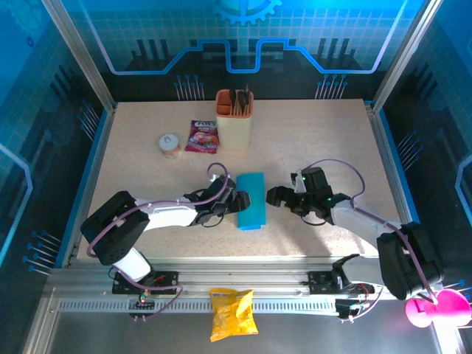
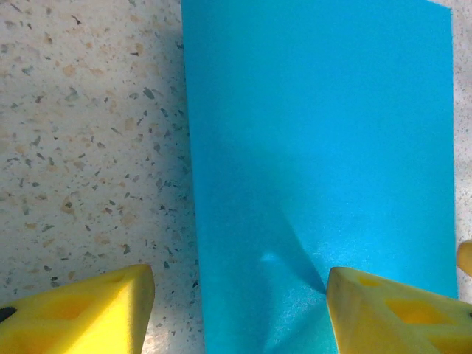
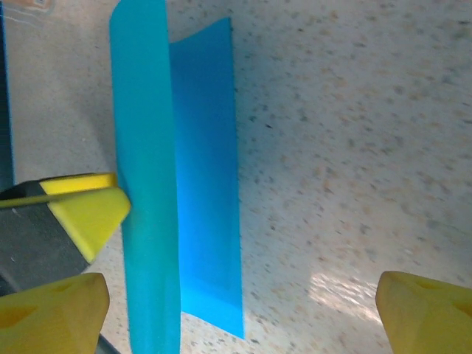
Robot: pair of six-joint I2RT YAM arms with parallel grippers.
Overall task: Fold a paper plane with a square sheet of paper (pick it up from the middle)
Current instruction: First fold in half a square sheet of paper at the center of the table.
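Yellow snack bag (image 1: 233, 313) is noted on the near rail. Further in, the square sheet of paper (image 1: 251, 200), folded to a strip, is found flat at mid-bench (image 1: 324, 147), its long axis running near to far. Left claw (image 1: 236, 200) is set at its left edge, jaws parted, nothing gripped. Right claw (image 1: 275, 198) is held open just to its right. Left arm is judged nearer.

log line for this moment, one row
paper folded to strip, lying on table | left gripper open astride its edge | right gripper open beside paper
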